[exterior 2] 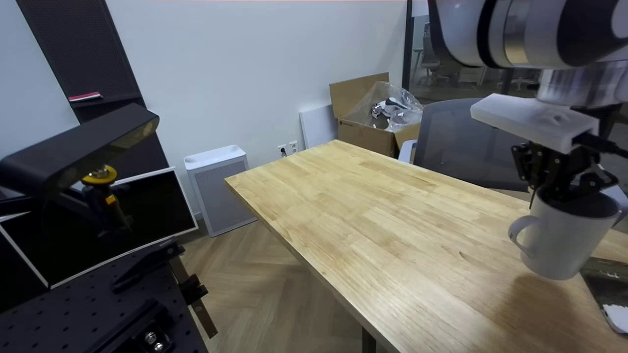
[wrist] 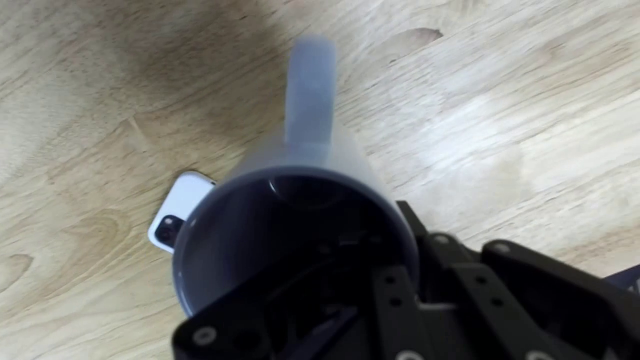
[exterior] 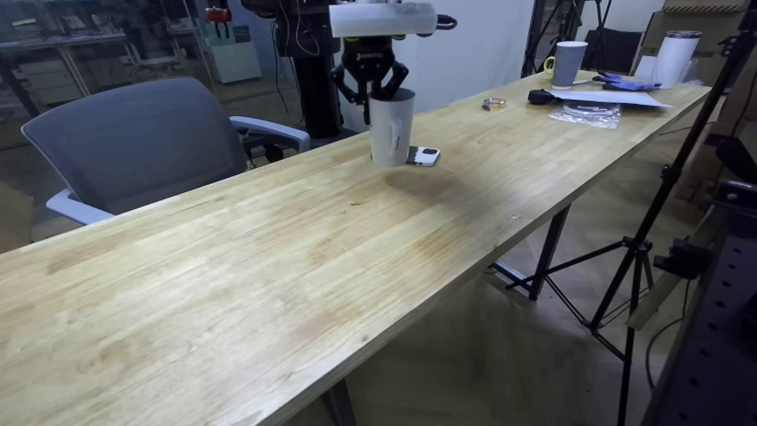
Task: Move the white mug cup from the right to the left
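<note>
The jaws have the white mug (exterior: 385,137) pinched by its wall, one inside, one outside, a bite likely picked to leave the handle (wrist: 311,85) free! It hangs roughly upright below them, seemingly just off the bench (exterior: 254,278). Beneath the jaws, partly hidden by the mug, lies a phone (exterior: 424,156), the likeliest snag; a grey cup (exterior: 568,66) and blue glove (exterior: 627,82) sit well apart.

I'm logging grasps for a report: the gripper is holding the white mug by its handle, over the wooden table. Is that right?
Not by its handle: the wrist view shows the gripper holding the white mug by its rim, over the wooden table.
</note>
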`<state>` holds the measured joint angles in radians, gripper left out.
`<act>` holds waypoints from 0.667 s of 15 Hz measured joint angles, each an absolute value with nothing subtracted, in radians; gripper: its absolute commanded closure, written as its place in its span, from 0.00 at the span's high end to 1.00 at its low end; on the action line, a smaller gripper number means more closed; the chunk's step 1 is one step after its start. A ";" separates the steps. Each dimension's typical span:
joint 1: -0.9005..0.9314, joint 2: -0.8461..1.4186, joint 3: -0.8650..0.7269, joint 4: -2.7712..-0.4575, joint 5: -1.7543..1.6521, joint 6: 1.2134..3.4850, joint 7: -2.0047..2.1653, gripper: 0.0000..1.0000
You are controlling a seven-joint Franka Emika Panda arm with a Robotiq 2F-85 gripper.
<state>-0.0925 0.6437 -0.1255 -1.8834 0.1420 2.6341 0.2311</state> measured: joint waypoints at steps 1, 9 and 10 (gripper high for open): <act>-0.083 0.642 -0.119 -1.883 0.142 2.634 0.231 0.02; -0.013 0.623 -0.074 -1.883 0.142 2.618 0.231 0.02; -0.006 0.623 -0.070 -1.884 0.141 2.617 0.231 0.02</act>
